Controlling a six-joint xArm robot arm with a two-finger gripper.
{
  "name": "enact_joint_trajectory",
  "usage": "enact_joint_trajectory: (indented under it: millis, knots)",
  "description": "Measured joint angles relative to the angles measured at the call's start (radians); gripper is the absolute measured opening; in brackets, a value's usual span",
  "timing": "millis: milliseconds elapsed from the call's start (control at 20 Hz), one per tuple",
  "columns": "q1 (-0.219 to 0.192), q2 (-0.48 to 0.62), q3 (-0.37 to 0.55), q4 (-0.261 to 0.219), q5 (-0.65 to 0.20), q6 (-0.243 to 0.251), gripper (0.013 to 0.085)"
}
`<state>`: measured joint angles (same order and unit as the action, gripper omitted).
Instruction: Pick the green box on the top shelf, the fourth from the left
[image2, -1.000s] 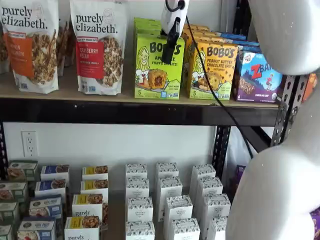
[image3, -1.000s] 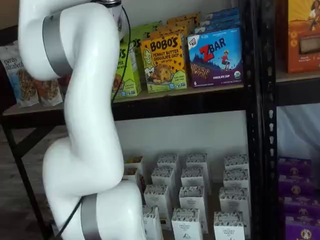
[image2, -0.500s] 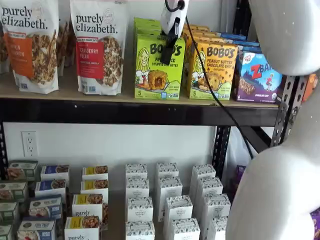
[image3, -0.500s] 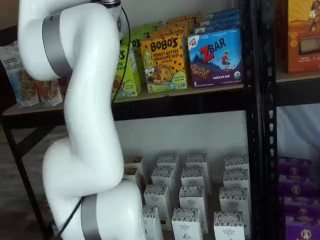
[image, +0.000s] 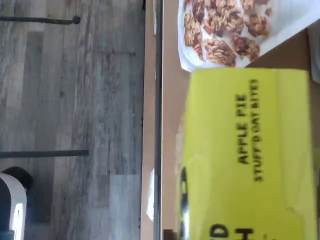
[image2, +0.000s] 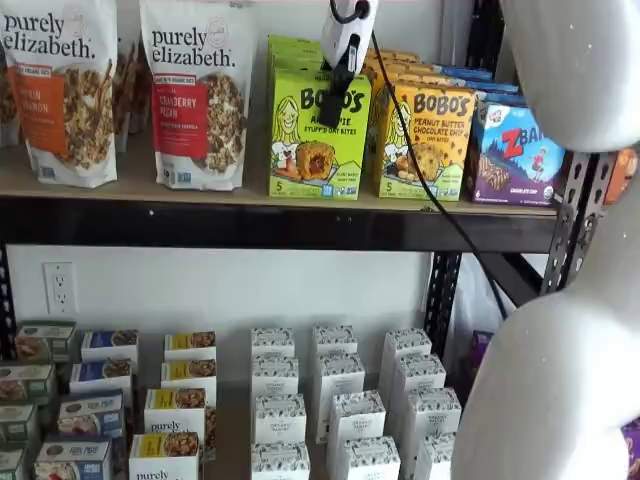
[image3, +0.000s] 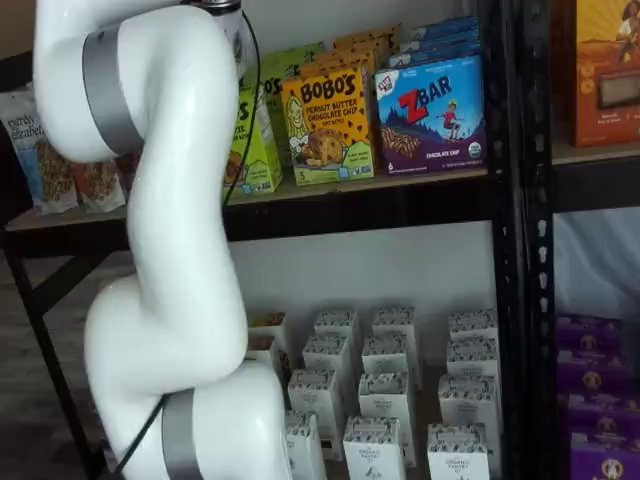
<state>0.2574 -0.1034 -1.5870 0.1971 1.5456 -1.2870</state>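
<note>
The green box (image2: 318, 133) stands at the front of the top shelf (image2: 250, 222), beside the peanut butter carton (image2: 429, 142). The gripper (image2: 340, 98) overlaps its top; finger spacing cannot be told. A shallow pinch risks tipping the box forward.

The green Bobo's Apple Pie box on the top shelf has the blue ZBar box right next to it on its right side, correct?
Not quite. In a shelf view, the green Bobo's Apple Pie box has the yellow-orange Bobo's Peanut Butter Chocolate Chip box beside it; the ZBar box stands beyond that.
</note>
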Motion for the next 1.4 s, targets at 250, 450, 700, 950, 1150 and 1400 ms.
enact_joint_trajectory:
  millis: [250,450,700,950,1150,1400]
  knots:
    - [0.0,0.001,-0.005,0.0,0.004,0.001,0.045]
    - [0.001,0.0,-0.004,0.004,0.002,0.002,0.037]
    - [0.003,0.003,-0.008,-0.002,0.01,0.004,0.033]
    - [0.002,-0.001,-0.001,0.002,0.007,0.002,0.029]
    - [0.003,0.002,-0.007,0.0,0.017,0.004,0.029]
    - [0.005,0.001,-0.013,0.003,0.027,0.007,0.029]
